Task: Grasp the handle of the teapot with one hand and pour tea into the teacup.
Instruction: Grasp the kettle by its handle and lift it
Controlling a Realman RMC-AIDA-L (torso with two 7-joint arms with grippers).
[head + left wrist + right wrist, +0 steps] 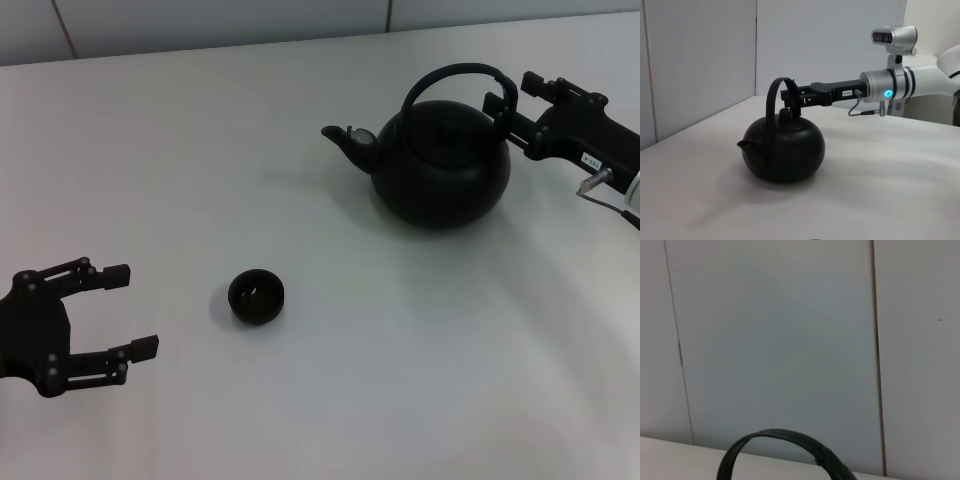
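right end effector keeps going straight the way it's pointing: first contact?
Probably the arched black hoop handle of the round matte-black teapot. The right end effector points at its right side, fingers already about level with it; whether they touch is unclear.

I can read no text anywhere. My right gripper (pixel 507 100) carries a small white label (pixel 846 92) on its black body, but its printed characters are too small to make out.

My left end effector (pixel 120 310): matte black, two slim linked fingers with blocky pads, silver screws at the joints. Right end effector (pixel 505 100): same black build, small white label, thin grey cable. Right wrist (pixel 887 86) is silver with a lit blue ring; forearm white.
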